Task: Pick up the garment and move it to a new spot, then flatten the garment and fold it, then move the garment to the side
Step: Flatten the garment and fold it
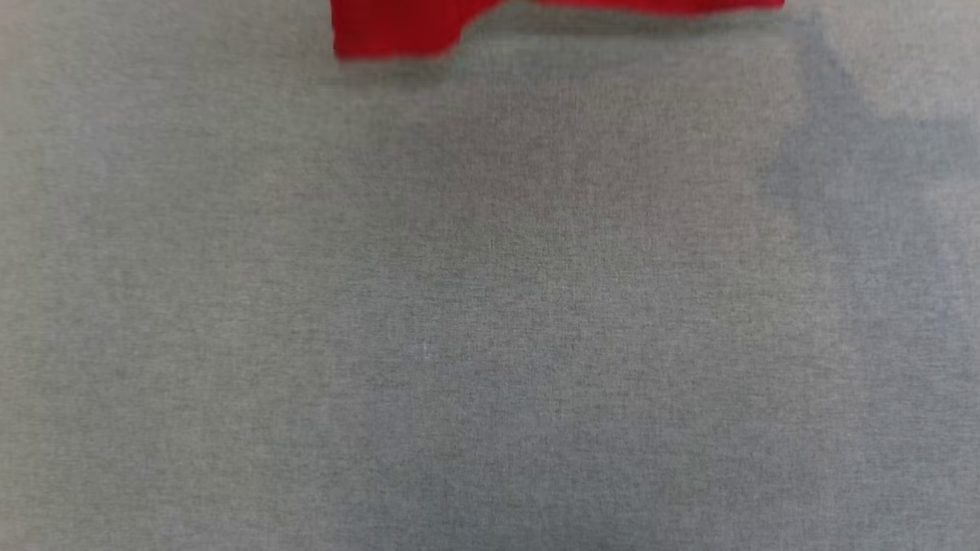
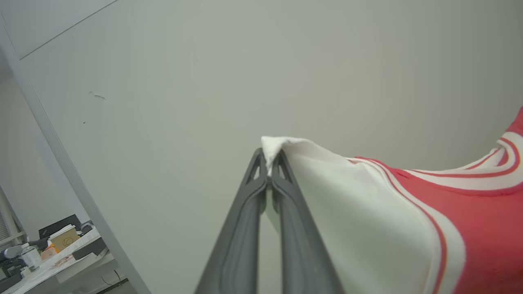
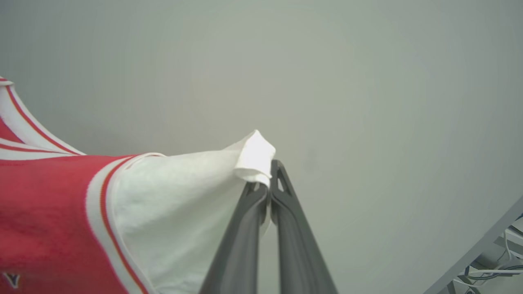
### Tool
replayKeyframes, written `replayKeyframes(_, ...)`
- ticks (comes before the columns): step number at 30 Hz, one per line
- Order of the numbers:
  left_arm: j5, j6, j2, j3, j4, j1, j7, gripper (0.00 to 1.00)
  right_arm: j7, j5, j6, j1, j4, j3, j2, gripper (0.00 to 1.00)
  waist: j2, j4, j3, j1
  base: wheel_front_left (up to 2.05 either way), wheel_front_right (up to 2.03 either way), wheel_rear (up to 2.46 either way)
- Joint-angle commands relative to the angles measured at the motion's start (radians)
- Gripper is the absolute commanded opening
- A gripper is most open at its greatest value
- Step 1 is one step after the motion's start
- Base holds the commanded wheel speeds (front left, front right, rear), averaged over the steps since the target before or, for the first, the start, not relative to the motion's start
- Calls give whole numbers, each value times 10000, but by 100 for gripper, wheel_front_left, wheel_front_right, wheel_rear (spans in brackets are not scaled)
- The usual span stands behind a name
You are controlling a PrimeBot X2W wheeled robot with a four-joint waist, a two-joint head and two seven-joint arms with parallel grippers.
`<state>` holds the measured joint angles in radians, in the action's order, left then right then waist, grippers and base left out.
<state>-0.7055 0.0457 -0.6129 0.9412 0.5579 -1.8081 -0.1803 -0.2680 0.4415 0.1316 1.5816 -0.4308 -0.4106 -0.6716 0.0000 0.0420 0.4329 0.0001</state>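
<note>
Broad bare stretch of grey tabletop (image 1: 490,306) free to pass over, red garment (image 1: 398,30) hem hanging at its far side, pale wall (image 2: 286,61) beyond it

The head camera looks straight down, close on the grey counter (image 1: 490,321), shirt (image 1: 398,30) at its top edge. Both wrist cameras face a pale wall (image 2: 286,61), each close on one shirt sleeve.

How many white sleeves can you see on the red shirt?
2. One white sleeve is pinched by the left gripper, the other sleeve by the right gripper; both join the red garment.
</note>
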Motion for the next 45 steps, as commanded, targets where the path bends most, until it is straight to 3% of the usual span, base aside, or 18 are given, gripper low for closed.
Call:
replayKeyframes(1, 174, -98, 126, -40, 252, -343, -129, 0, 205, -180, -9, 405, -275, -47, 99, 0, 0, -281, 855, -1, 0, 0, 0)
replayKeyframes(11, 326, -553, 620, -284, 2006, -1212, -689, 0, 1295, -349, -9, 2082, -2314, -537, 709, 0, 0, -335, 1622, -1, 0, 0, 0)
replayKeyframes(17, 296, -695, 745, -496, 2321, -483, -802, 0, 1948, 1, -9, 1610, -2777, -1228, 907, 0, 0, -331, 1703, -1, 0, 0, 0)
replayKeyframes(20, 252, -630, 752, -957, 1844, 260, -809, 0, 2298, 249, -9, 1075, -2755, -1591, 843, 0, 0, -228, 1548, -1, 0, 0, 0)
replayKeyframes(32, 980, 195, 229, -2648, -1178, 6265, -813, 0, 3548, 2173, -9, -3219, -1396, -2795, 20, 0, 0, -98, -365, -1, 0, 0, 0)
replayKeyframes(45, 616, 1002, -237, -3649, -3667, 13197, -814, 0, 3753, 2652, -9, -9247, 208, -2311, -401, 0, 0, -202, -2397, -1, 0, 0, 0)
